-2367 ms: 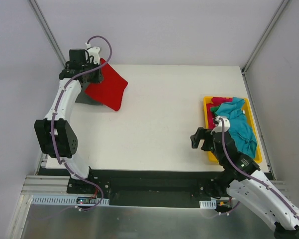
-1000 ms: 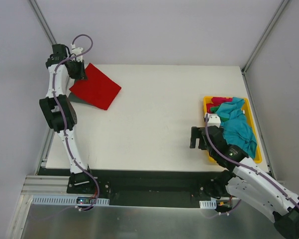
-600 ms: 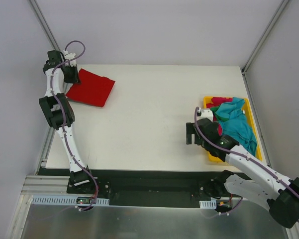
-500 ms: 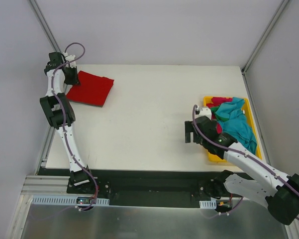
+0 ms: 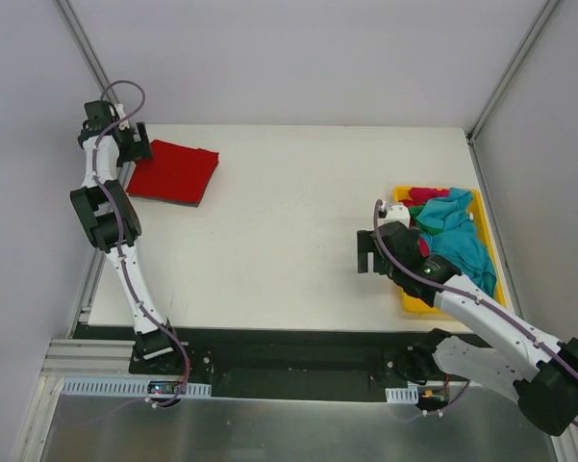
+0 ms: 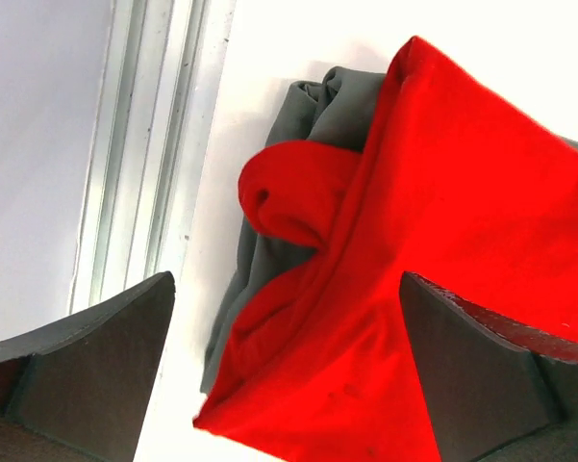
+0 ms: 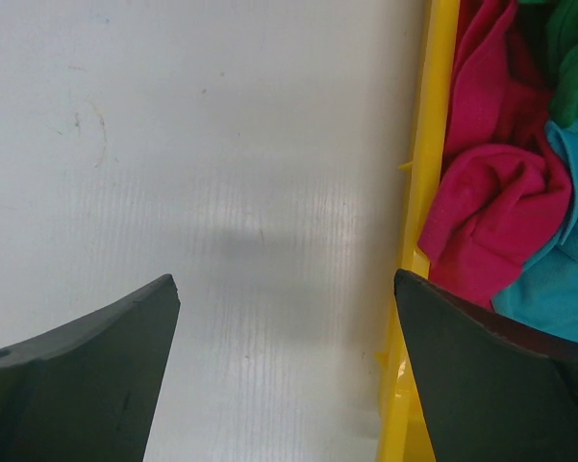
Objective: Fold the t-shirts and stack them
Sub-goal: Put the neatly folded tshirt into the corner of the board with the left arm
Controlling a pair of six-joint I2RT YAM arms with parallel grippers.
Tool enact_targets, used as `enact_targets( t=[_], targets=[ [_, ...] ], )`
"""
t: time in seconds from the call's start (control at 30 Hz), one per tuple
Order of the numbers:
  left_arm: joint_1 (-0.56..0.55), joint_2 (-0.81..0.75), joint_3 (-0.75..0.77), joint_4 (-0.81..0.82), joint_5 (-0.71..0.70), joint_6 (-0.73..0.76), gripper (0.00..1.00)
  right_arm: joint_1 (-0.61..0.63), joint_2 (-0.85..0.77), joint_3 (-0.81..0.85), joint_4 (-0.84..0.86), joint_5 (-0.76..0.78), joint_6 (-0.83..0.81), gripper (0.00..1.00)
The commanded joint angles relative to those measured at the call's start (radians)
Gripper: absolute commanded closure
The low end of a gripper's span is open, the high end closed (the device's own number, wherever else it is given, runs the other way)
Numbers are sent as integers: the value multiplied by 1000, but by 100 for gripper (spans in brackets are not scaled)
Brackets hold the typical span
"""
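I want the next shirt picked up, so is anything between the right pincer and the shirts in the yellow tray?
Only the tray wall: the open right pincer hangs over bare table just outside it, and the pink shirt lies right behind that wall. Nothing covers the shirts from above.

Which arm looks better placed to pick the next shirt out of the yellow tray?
Right. The right gripper hangs open just beside the yellow tray of crumpled t-shirts; the left gripper is across the table, over the folded red t-shirt.
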Motion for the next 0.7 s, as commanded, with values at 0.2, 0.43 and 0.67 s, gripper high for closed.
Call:
enact_targets(
  t=[0.2,0.43,0.67],
  targets=[
    [-137,-498,-393,215,-282,-230,1,-1,-166,41,-21,-14,10,4],
    [-396,-867,-637,295,-367,-325,1,-2,-238,-63,62,-39,26,4],
    [-661,-1225,-1101,359,-434,-673,1,-1,-325,-233,246,-87,34,4]
  ],
)
